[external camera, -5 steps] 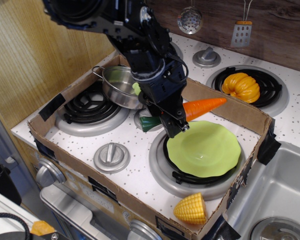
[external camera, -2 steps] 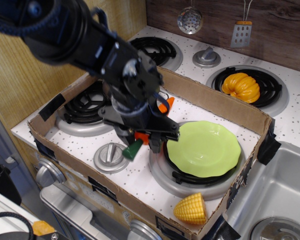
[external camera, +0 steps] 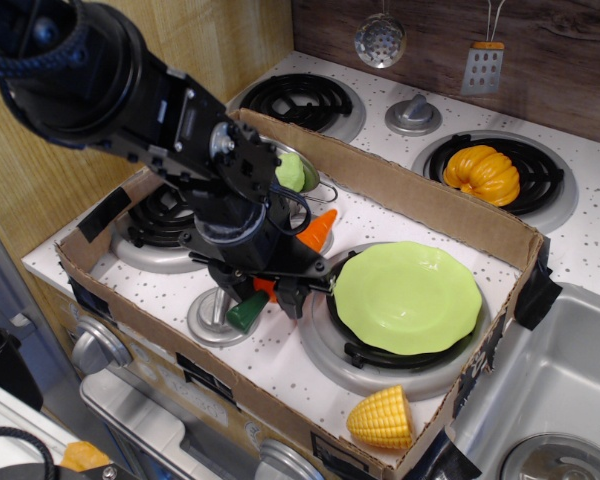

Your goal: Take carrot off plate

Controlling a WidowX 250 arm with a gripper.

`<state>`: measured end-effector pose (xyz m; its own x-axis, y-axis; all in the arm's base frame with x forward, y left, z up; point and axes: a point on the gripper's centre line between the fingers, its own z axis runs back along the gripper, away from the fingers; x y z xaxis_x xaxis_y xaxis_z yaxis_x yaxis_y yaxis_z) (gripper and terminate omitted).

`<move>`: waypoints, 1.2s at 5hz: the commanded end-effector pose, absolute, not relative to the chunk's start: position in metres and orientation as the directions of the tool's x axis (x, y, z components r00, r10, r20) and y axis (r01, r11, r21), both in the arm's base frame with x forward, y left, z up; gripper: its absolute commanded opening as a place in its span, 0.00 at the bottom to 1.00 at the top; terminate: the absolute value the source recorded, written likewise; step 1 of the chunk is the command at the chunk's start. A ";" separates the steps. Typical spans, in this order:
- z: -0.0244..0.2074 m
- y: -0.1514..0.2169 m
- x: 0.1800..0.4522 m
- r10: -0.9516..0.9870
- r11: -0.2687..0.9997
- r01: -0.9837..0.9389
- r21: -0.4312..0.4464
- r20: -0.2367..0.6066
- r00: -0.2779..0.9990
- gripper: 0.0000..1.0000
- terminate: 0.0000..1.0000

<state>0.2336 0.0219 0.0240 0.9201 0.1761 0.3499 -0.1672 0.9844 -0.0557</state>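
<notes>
Leftward and down went the hand [external camera: 265,290] over the last second, carrying the carrot [external camera: 285,262] with it. A second earlier the carrot had hung level just behind the plate [external camera: 408,297], orange tip pointing right toward the cardboard wall [external camera: 450,210]; by this moment it sat tilted, its dark green stub low over the round silver knob [external camera: 218,316] at the front of the counter [external camera: 270,350], and its orange tip poking up behind the arm near the steel pot [external camera: 315,185]. The arm had swung across too, so that its black bulk covered most of the left burner [external camera: 160,225] and much of the pot.

The hand was clamped on the carrot about its middle, though the fingers themselves were largely lost among the dark parts and the carrot's middle was hidden by them.

The plate lay bare on the front right burner, unmoved, with nothing on it. The carrot was clear of the rim and to its left, so the lifting-off part looked done. Whether the stub was resting on the knob or just above it could not be told. What seemed left was only to set the carrot down on the speckled counter and let go; the knob beneath might make it roll.

The pumpkin [external camera: 482,173] and corn cob [external camera: 382,418] had not shifted.
</notes>
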 end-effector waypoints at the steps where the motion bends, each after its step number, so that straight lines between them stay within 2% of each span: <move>1: 0.025 0.034 0.230 0.126 0.992 -0.125 -0.027 0.355 0.926 0.00 0.00; 2: 0.024 0.038 0.230 0.097 0.995 -0.096 -0.020 0.359 0.928 1.00 0.00; 4: 0.034 0.038 0.238 0.023 0.998 -0.044 0.051 0.352 0.936 1.00 0.00; 6: 0.067 0.039 0.250 -0.013 0.998 -0.009 0.066 0.318 0.948 1.00 0.00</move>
<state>0.2469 0.0412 0.0574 0.9639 -0.0066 0.2660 -0.0081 0.9985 0.0540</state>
